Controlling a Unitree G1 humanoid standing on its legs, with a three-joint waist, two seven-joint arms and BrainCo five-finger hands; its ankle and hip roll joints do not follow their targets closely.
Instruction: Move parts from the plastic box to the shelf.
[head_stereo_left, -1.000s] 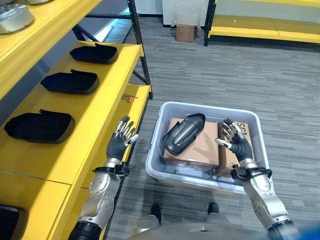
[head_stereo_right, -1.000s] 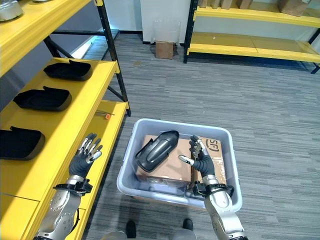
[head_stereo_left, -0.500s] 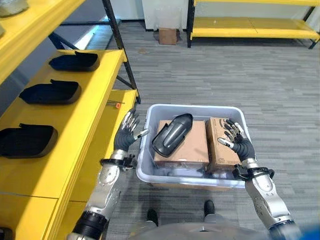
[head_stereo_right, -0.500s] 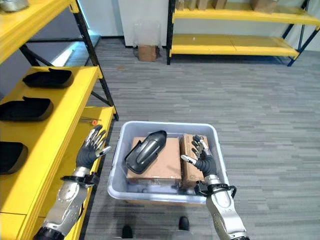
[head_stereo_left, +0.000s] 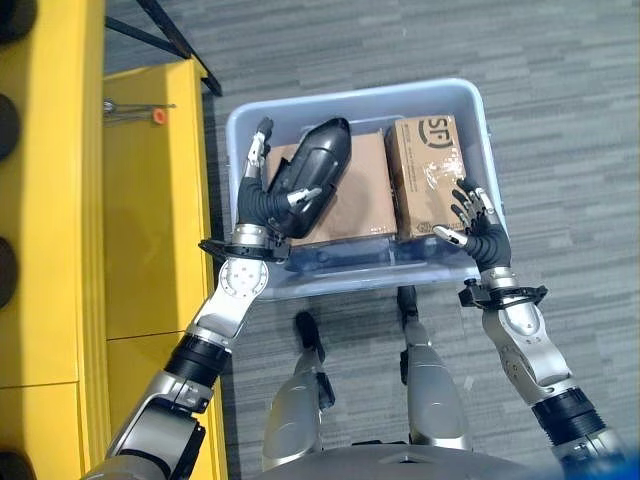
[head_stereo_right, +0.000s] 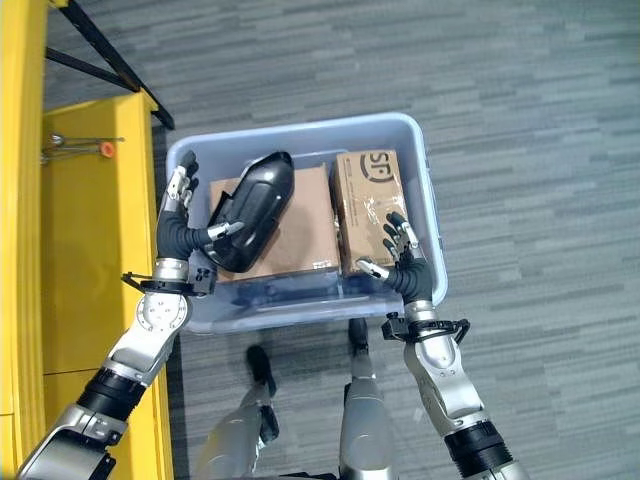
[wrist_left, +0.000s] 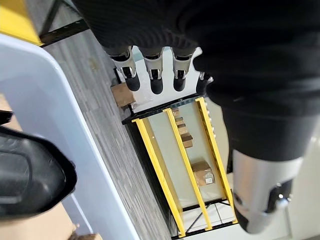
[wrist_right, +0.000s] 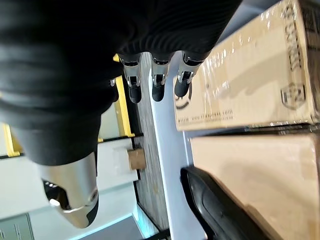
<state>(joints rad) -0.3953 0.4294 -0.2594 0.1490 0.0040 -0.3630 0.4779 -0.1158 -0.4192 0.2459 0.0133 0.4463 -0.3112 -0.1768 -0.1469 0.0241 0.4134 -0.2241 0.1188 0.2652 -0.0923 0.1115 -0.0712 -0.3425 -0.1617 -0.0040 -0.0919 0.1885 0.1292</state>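
Observation:
A pale blue plastic box (head_stereo_left: 468, 96) stands on the floor below me. Inside it a black moulded part (head_stereo_left: 312, 173) lies across a brown carton (head_stereo_left: 355, 200), and a second carton (head_stereo_left: 428, 160) lies beside it. My left hand (head_stereo_left: 256, 195) hovers above the box at its left wall, fingers straight, thumb above the black part's near end (wrist_left: 30, 175). My right hand (head_stereo_left: 477, 228) hovers open over the box's near right corner, beside the second carton (wrist_right: 250, 80). The yellow shelf (head_stereo_left: 150, 190) runs along the left.
A small orange-tipped tool (head_stereo_left: 140, 114) lies on the lower yellow shelf board. Dark parts (head_stereo_left: 6, 125) sit at the far left edge on the upper shelf level. Grey carpet floor (head_stereo_left: 560, 130) spreads to the right of the box.
The camera has tilted down over the box. My left hand has moved from beside the shelf to above the box, over the black part's edge. My right hand stays at the box's right side.

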